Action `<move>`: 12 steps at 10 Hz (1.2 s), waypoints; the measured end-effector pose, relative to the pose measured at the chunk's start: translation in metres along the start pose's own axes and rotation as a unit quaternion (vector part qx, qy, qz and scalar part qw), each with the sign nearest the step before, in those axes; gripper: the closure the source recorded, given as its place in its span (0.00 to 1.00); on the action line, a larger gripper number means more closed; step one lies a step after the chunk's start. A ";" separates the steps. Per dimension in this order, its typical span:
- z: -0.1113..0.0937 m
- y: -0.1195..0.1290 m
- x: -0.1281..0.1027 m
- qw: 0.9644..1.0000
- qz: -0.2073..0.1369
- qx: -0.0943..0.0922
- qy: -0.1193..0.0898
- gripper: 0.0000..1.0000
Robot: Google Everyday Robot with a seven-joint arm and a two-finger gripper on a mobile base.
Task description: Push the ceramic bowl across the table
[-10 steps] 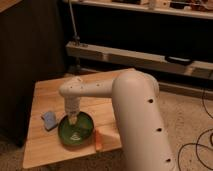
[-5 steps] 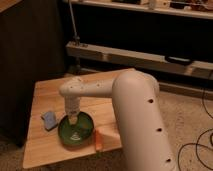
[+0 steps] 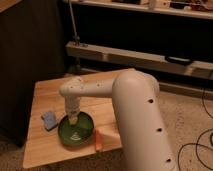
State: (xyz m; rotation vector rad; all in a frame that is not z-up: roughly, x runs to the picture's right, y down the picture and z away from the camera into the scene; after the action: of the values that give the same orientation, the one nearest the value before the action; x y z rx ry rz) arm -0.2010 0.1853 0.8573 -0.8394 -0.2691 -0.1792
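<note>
Gripper (image 3: 73,119) points straight down from the wrist, tip inside the ceramic bowl (image 3: 81,134), over the back part of the bowl's inner surface. Tip looks to be at or on the glaze; contact not certain. Open or closed: cannot tell, the tip reads as one pale stub from this angle. Nothing seen carried in it.

Ceramic bowl: green, glossy, paler ringed centre. Sits upright on the table (image 3: 47,95), close to the front edge, about midway along it.

Small blue block (image 3: 49,120) lies just beside the bowl on its left, toward the table's left edge; touching or not, cannot tell. Orange oblong item (image 3: 99,140) lies at the bowl's right rim, right at the front edge, seemingly touching the rim.

White arm (image 3: 135,110) covers the table's front right corner and reaches left across the top to the wrist.

Long grey shelf (image 3: 140,57) runs behind the table's back edge. Cables (image 3: 200,147) on the floor, right.

Versus earlier frame: bowl, blue block and orange item in the same spots; arm and gripper in the same pose. No visible shift.
</note>
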 end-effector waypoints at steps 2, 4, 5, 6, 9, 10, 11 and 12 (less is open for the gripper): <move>0.000 0.000 0.000 1.000 0.000 0.000 0.000 0.50; 0.000 0.000 0.000 1.000 0.000 0.000 0.000 0.46; -0.003 0.001 0.001 1.000 0.000 0.000 0.003 0.46; -0.012 0.001 0.002 1.000 0.002 0.000 0.005 0.46; -0.032 0.009 -0.005 1.000 -0.003 0.003 0.009 0.66; -0.029 0.010 -0.005 1.000 -0.003 0.008 0.009 0.76; -0.024 0.010 -0.004 1.000 -0.003 0.010 0.009 0.84; -0.009 0.011 -0.002 1.000 -0.002 0.007 0.009 0.95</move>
State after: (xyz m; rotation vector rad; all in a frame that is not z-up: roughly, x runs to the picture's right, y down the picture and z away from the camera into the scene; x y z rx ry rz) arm -0.1991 0.1857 0.8435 -0.8225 -0.2538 -0.1881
